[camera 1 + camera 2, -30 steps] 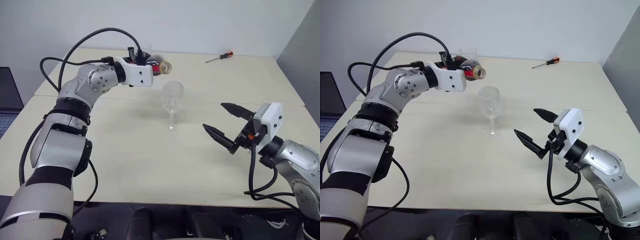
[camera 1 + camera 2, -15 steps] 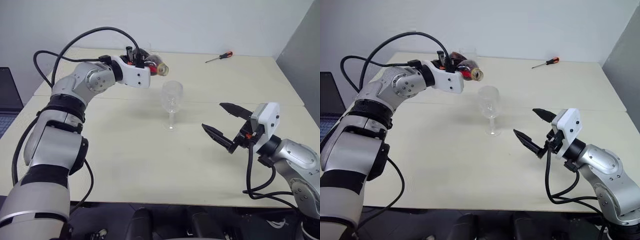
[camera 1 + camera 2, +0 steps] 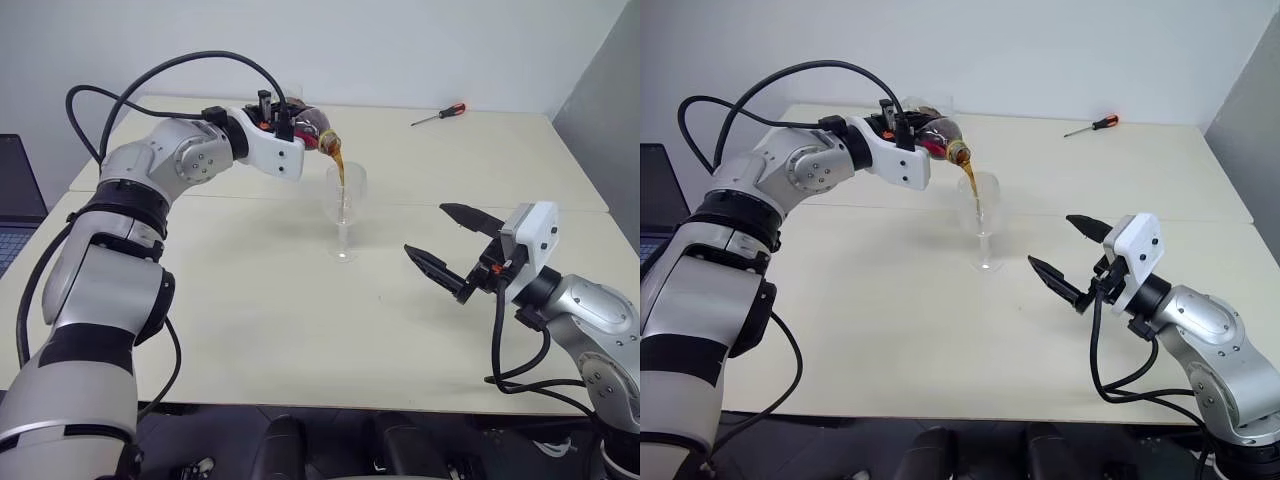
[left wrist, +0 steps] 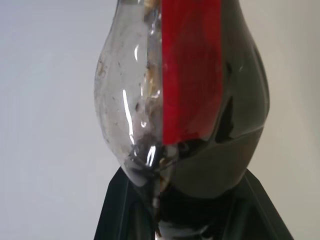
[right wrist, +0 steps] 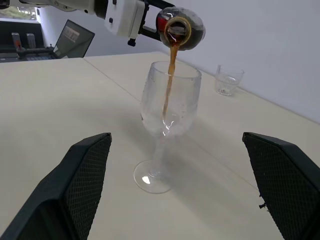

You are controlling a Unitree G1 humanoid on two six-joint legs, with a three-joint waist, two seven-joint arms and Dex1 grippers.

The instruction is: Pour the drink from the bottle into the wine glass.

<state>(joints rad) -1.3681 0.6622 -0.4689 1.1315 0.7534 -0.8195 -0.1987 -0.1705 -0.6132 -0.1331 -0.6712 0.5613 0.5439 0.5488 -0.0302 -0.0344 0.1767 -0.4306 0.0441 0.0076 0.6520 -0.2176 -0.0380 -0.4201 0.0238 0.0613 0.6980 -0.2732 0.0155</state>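
In the wrist views the left gripper's fingers are being partly hidden behind the bottle clamped between them. In the left wrist view the bottle's neck and mouth are being cut off by the picture's edge. A laptop beyond the table's left edge is being cropped. The tumbler near the far edge is being partly covered by the bottle.

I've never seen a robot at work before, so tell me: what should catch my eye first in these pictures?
The thin brown stream of drink falling from the tilted bottle, which the left end effector holds above the wine glass mid-table. Next, the right end effector, wide open, waiting just right of the glass. Far back lie a red-handled screwdriver and a short tumbler.
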